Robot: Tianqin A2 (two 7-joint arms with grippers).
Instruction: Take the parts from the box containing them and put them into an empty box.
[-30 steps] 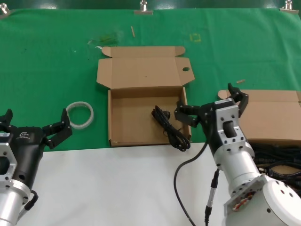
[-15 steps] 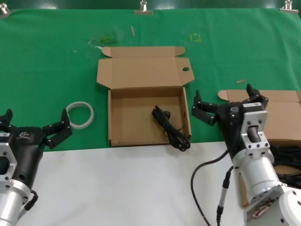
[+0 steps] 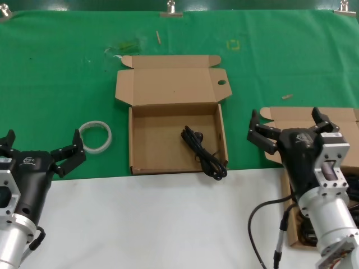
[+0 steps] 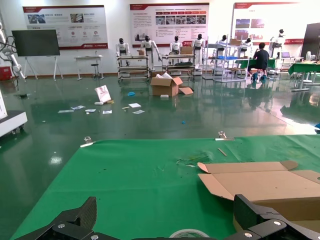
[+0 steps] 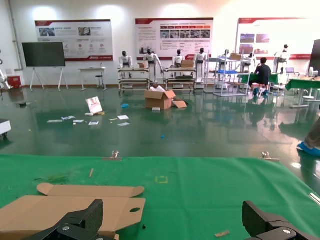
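your right gripper (image 3: 291, 130) sits with its fingers spread wide and nothing between them, over the lid flap of the plain-lidded carton (image 3: 331, 139) at the right edge of the green mat (image 3: 61, 78). black power cords (image 3: 350, 188) lie bundled inside that carton, partly hidden behind your right arm. the carton with the round-holed flap (image 3: 175, 120) stands open at the centre of the mat, well apart from the right gripper. one black power cord (image 3: 203, 153) rests in its near right corner, its end draped over the front wall. your left gripper (image 3: 39, 151) is parked at the near left, fingers also spread and holding nothing, just beside a white ring (image 3: 95, 136) lying on the mat. in the right wrist view the holed flap (image 5: 75, 207) shows beyond one spread fingertip (image 5: 82, 220).
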